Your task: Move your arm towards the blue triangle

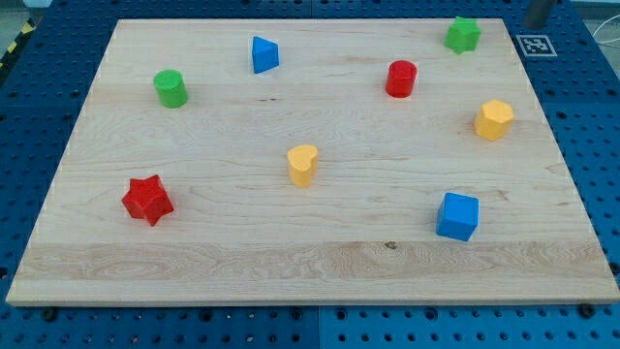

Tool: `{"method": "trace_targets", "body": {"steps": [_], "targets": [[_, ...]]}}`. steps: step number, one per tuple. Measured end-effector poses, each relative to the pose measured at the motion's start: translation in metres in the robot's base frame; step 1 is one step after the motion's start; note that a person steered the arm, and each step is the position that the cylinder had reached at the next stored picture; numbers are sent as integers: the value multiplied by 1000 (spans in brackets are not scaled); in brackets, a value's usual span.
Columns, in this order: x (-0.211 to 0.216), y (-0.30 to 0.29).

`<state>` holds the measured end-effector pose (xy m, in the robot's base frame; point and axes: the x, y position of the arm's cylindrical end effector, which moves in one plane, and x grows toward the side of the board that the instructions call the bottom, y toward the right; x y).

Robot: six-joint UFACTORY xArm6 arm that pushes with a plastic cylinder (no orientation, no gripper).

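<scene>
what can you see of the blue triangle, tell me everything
The blue triangle is a small solid wedge-shaped block, plain bright blue, matte like painted wood or plastic. It stands flat on the wooden board near the view's top, left of centre, and looks intact. Nothing touches it: the green cylinder sits apart to its lower left, the red cylinder well off to its right. My tip cannot be made out in this view.

Single high oblique view over whole board.

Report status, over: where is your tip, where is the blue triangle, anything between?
My tip top right, off board. Blue triangle top left, untouched. Red cylinder near path.
</scene>
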<state>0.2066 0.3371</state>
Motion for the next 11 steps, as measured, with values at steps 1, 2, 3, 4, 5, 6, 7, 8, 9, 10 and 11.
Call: {"method": "trace_targets", "body": {"steps": [1, 2, 3, 4, 5, 6, 7, 8, 9, 10, 11], "targets": [[0, 0], [-14, -6], [-15, -29], [-10, -66], [-10, -102], [-10, -138], [-7, -176], [9, -201], [33, -208], [55, -230], [66, -267]]}}
